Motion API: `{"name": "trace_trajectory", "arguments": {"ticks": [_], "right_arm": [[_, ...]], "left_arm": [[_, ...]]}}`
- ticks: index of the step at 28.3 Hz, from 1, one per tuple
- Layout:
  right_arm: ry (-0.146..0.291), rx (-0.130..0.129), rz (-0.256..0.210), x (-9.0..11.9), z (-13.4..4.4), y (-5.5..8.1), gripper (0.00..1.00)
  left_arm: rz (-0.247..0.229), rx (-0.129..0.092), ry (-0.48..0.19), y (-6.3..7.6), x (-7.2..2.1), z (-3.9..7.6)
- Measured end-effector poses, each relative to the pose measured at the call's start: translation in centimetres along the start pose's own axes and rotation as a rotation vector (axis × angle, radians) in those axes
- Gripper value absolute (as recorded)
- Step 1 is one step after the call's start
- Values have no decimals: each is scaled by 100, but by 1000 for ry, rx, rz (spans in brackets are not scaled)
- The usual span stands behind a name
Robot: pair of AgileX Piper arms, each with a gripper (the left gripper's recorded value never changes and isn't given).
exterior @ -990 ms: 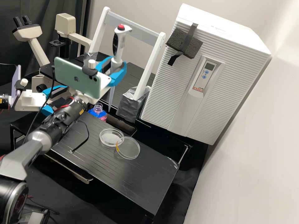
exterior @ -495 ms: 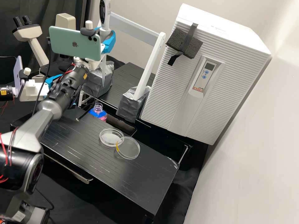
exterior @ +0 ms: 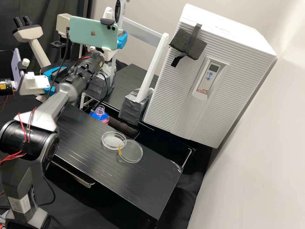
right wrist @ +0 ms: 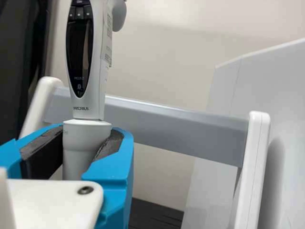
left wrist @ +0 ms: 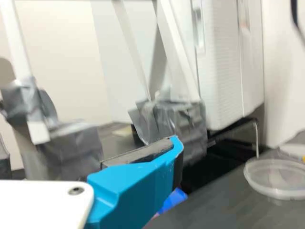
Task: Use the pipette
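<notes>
Right gripper (right wrist: 76, 149), blue fingers pinching the pipette (right wrist: 88, 62) by its lower barrel high beside the white rack's crossbar (right wrist: 181, 129), should probably keep it upright (a tilt would swing the tip wide) and clear that bar before hanging it on the rack.

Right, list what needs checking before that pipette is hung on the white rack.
1. Grip: the right gripper is shut around the pipette, which stands upright. Ok.
2. Clearance from the crossbar of the white rack just behind the pipette: cannot tell whether they touch.
3. Tip fitted on the pipette's lower end: it is hidden by the arm. Cannot tell.
4. Bottle out of the way: it stands upright at the far edge of the black platform, with no cap on its neck. Ok.
5. Petri dishes out of the way: both lie flat on the platform with rims overlapping, apart from the bottle. Ok.
</notes>
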Motion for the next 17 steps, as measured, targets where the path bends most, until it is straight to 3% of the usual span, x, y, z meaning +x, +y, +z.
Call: {"name": "trace_trajectory", "arguments": {"ticks": [12, 17], "right_arm": [[-70, 45, -18, 323, 136, 73, 0], [-77, 33, -38, 390, 130, 56, 0]], "left_arm": [[75, 4, 16, 249, -66, -69], [94, 7, 15, 312, -93, -65]]}}
